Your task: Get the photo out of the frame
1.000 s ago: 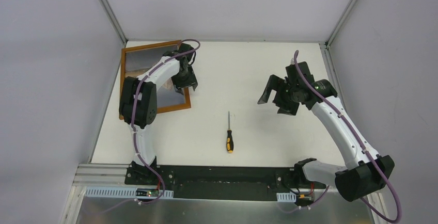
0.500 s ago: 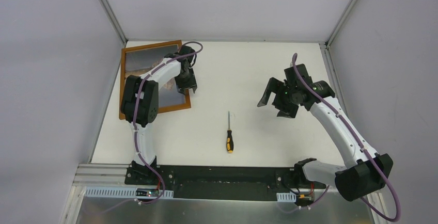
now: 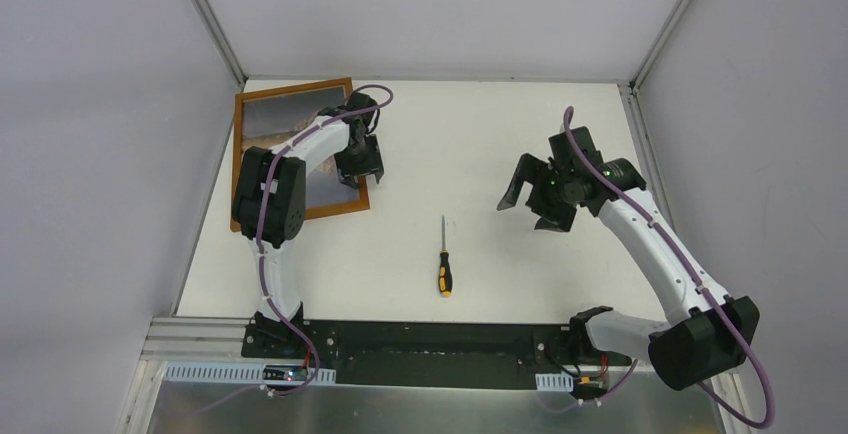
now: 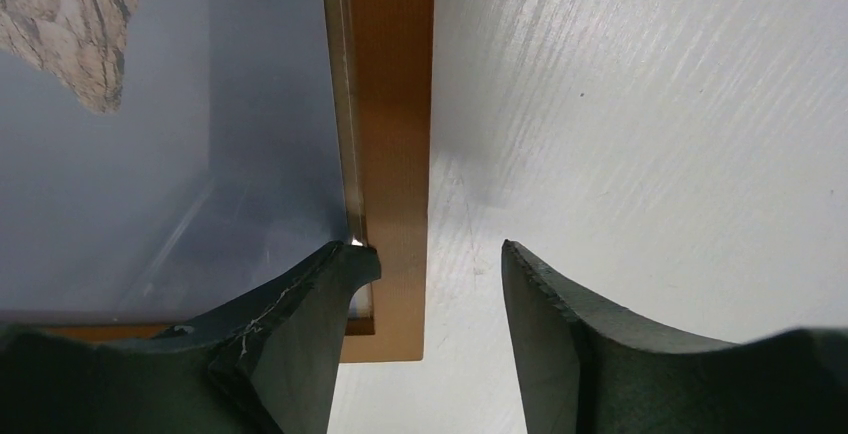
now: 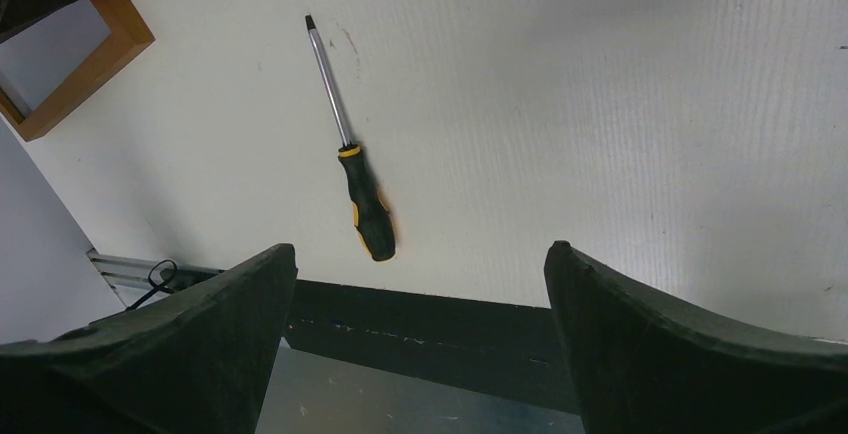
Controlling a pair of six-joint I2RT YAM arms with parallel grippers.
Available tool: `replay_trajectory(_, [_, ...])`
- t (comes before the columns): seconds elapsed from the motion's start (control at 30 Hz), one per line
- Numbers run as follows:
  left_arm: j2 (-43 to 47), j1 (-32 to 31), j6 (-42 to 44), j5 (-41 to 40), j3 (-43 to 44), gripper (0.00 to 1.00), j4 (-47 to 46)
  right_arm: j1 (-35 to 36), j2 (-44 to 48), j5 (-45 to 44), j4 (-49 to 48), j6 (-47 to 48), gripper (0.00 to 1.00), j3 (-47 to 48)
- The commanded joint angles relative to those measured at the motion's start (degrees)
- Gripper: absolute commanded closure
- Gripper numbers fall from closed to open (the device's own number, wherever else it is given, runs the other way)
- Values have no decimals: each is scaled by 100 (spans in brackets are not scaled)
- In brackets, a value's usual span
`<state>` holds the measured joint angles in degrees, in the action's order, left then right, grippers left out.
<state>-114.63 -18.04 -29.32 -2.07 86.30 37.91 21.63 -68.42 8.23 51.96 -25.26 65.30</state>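
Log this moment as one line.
left gripper: open, straddling frame edge | photo: in frame | right gripper: open, above table | screwdriver: lying on table

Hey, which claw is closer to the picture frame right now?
Left. The left claw straddles the frame's rail by a corner, one finger at its inner edge. The right claw hangs open far across the table, beyond the screwdriver.
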Motion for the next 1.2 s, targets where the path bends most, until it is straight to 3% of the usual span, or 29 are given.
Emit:
replay_trajectory(0.0, [157,-24,199,-119,-79,44,148,16,77,93,-111,-76,1,-35])
replay_trajectory(0.27, [7,-24,68,-56,-6,64,146,9,5,153,-118,-66,1,-86])
replay_trajectory(0.37, [222,-28,31,-121,-59,51,150,16,-2,153,-109,-41,1,-114])
replay_trajectory(0.6, [684,-24,48,-347,-76,48,147,12,-12,195,-124,-48,1,-154])
replay_trajectory(0.83, [429,-16,66,-220,-82,49,156,9,-38,214,-123,-25,1,-151])
replay_trajectory(1.17, [116,-41,47,-176,-82,59,155,15,-13,212,-81,36,1,-214])
